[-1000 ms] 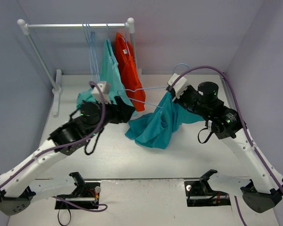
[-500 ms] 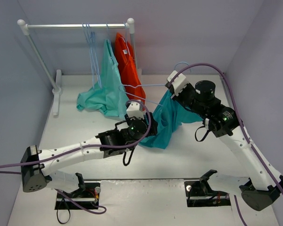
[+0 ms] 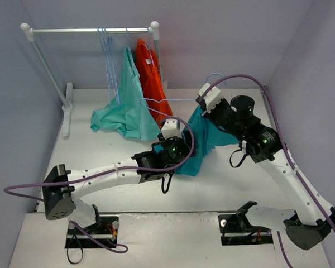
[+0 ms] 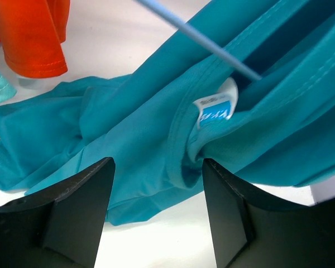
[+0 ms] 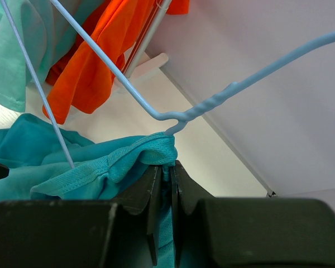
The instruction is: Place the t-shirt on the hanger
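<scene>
Threading step: right hand (image 5: 170, 167) pinches the t-shirt (image 4: 128, 128) collar at the hanger (image 5: 212, 102) neck; left hand (image 4: 156, 167), released, hovers over the label (image 4: 215, 106). Next, I'd say: grasp the collar, stretch it over.

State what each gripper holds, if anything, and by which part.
Right gripper: shut on the t-shirt at its stitched edge, below the twisted neck of the hanger; whether the wire is pinched too cannot be told. Left gripper: open, holding nothing.
</scene>
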Controlling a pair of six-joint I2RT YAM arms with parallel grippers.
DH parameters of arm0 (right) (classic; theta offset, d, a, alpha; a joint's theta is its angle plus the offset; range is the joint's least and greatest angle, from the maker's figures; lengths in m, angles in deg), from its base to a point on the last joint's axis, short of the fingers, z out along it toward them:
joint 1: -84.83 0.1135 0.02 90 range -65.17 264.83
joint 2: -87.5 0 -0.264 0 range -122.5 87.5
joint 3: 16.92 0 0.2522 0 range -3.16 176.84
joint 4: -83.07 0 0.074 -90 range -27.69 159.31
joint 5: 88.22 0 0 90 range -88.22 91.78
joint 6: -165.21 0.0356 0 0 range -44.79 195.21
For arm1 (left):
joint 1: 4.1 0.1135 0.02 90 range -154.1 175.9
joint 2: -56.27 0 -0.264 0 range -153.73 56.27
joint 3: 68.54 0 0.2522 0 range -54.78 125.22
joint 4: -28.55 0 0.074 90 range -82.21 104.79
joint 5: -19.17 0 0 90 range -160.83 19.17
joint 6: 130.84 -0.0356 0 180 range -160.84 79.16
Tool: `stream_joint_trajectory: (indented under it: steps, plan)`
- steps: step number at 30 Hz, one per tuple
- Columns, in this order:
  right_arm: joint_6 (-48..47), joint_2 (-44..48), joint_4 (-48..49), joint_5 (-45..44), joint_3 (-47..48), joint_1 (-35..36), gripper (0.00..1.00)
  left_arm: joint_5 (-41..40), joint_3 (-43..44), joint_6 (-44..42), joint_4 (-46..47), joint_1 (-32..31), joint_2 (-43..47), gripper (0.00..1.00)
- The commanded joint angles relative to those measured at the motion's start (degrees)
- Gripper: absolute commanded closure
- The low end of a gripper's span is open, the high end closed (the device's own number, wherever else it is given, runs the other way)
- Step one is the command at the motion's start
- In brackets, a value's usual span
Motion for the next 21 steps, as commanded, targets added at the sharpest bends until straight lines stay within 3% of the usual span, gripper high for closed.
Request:
stream_joint_trajectory:
  steps: [1, 11, 15, 21]
  plan:
    - [1.1, 2.2, 6.7, 0.0, 0.4, 0.3, 1.00, -3.1, 5.0, 1.0, 1.1, -0.3, -0.6, 0.41]
    - [1.3, 3.1, 6.8, 0.0, -0.4, 0.3, 1.00, -3.3, 4.0, 3.3, -1.9, -0.7, -1.3, 0.41]
    - [1.2, 3.2, 6.8, 0.0, -0.8, 0.3, 1.00, -2.3, 0.8, -0.9, 4.8, -1.0, 1.5, 0.41]
    - [1.3, 3.4, 6.8, 0.0, -1.2, 0.2, 1.00, -1.4, 0.5, -6.4, 7.1, -1.2, 3.8, 0.41]
